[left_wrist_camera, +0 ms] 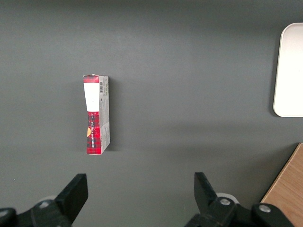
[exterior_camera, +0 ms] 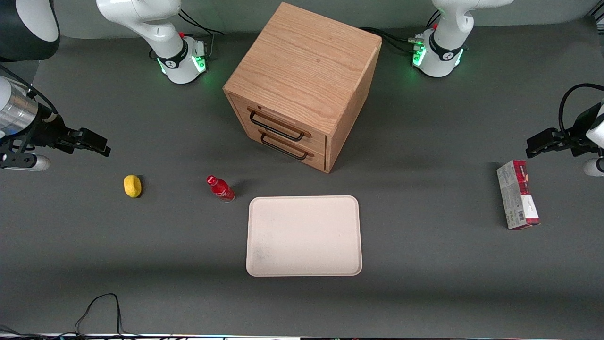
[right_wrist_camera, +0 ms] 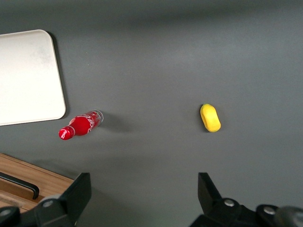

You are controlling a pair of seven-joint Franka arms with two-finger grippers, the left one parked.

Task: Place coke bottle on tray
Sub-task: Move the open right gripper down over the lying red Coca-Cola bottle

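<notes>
The coke bottle (exterior_camera: 220,188), small and red with a red cap and clear base, is on the grey table just off the tray's corner that is nearest the cabinet and the working arm. It also shows in the right wrist view (right_wrist_camera: 80,125). The cream-beige tray (exterior_camera: 304,236) lies flat and bare in front of the cabinet, nearer the front camera; its rim shows in the right wrist view (right_wrist_camera: 28,75). My right gripper (exterior_camera: 96,144) hangs open and empty above the table at the working arm's end, well apart from the bottle; its fingertips (right_wrist_camera: 80,185) frame bare table.
A yellow lemon (exterior_camera: 132,185) lies between the gripper and the bottle (right_wrist_camera: 210,117). A wooden drawer cabinet (exterior_camera: 302,80) with two black handles stands mid-table. A red-and-grey carton (exterior_camera: 517,194) lies toward the parked arm's end (left_wrist_camera: 96,115).
</notes>
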